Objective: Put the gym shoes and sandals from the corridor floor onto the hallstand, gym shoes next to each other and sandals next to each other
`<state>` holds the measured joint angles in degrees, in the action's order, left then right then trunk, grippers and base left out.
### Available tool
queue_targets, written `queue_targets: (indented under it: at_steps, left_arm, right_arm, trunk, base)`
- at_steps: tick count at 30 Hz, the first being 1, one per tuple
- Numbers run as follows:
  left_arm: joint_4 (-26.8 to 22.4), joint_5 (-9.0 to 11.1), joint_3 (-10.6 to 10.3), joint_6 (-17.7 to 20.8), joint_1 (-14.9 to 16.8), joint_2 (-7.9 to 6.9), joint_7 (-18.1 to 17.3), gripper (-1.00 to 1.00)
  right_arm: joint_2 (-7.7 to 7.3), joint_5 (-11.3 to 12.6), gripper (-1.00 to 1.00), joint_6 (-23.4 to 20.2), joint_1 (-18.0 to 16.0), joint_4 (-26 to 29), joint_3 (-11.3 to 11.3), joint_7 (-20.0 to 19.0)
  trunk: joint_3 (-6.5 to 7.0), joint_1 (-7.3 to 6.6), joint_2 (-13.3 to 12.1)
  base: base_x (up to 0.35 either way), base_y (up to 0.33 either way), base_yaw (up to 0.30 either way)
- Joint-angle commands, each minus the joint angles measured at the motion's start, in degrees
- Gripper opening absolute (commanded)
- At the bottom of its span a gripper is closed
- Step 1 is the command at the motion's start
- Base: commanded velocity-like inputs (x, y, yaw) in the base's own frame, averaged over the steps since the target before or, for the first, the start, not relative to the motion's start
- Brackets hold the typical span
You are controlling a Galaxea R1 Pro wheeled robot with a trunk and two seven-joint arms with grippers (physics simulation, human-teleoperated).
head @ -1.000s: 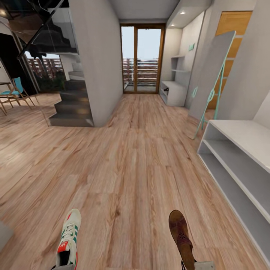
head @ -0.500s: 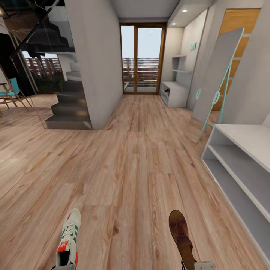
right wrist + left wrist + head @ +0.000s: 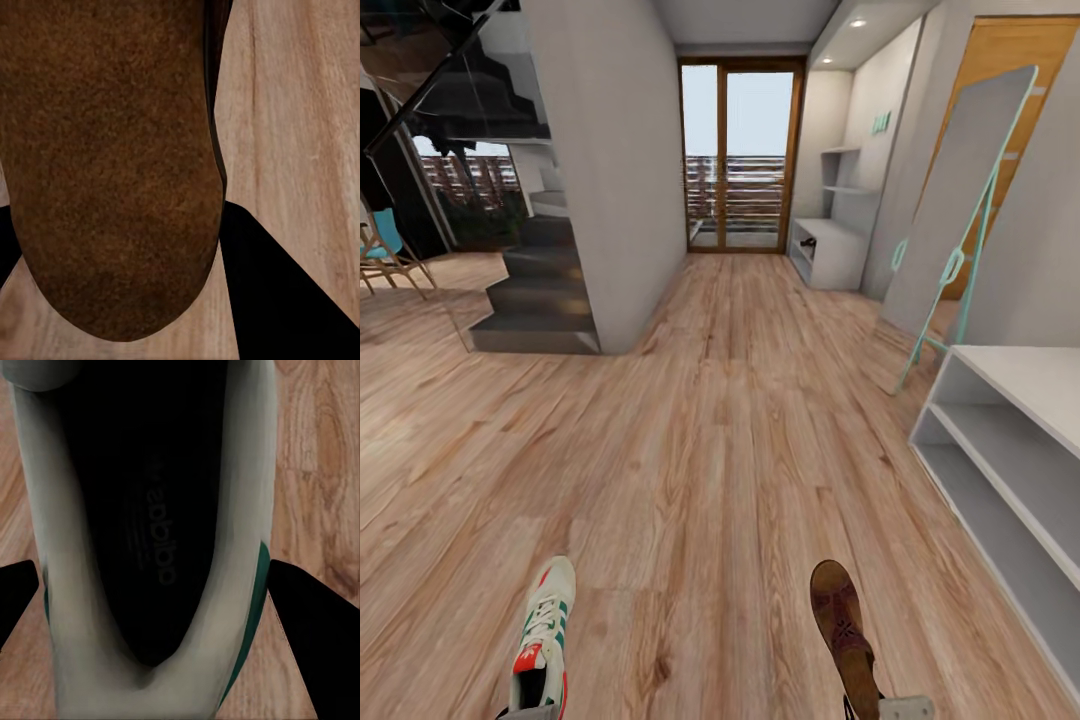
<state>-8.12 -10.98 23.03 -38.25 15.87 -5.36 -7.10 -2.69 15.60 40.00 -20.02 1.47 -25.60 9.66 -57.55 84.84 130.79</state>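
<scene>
Two claws grip sneaker (image 3: 543, 640) and sandal (image 3: 844, 625).

One gym shoe (image 3: 543, 640), one sandal (image 3: 843, 625), one hallstand (image 3: 828, 250), one plain white bench (image 3: 1010, 450), one leaning mirror (image 3: 950, 210), one wooden chair (image 3: 385, 250).

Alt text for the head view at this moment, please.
A gym shoe at lower left and a brown sandal at lower right are carried above the wood-plank corridor floor. A plain white two-shelf bench stands at right, a leaning mirror beyond it, and the white hallstand sits by the far glass door.
</scene>
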Motion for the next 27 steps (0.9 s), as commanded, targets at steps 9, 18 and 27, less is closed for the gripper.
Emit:
queue_targets:
  at_steps: [9,18,27]
  left_arm:
    - [0.0,-0.3,0.5,-0.2,0.0,0.0,-0.3,-1.0]
    - [0.0,-0.3,0.5,-0.2,0.0,0.0,-0.3,-1.0]
    - [0.0,-0.3,0.5,-0.2,0.0,0.0,-0.3,-1.0]
  right_arm:
    - [0.01,0.5,-1.0,0.1,0.0,0.0,-0.5,0.1]
    - [0.0,0.5,-1.0,0.1,0.0,0.0,-0.5,0.1]
    - [0.03,0.5,-1.0,0.1,0.0,0.0,-0.5,0.1]
  trunk:
    - [-0.05,0.02,0.0]
    - [-0.05,0.02,0.0]
    - [-0.05,0.02,0.0]
  base:
    - [0.337,0.0,0.0]
    - [0.337,0.0,0.0]
    - [0.337,0.0,0.0]
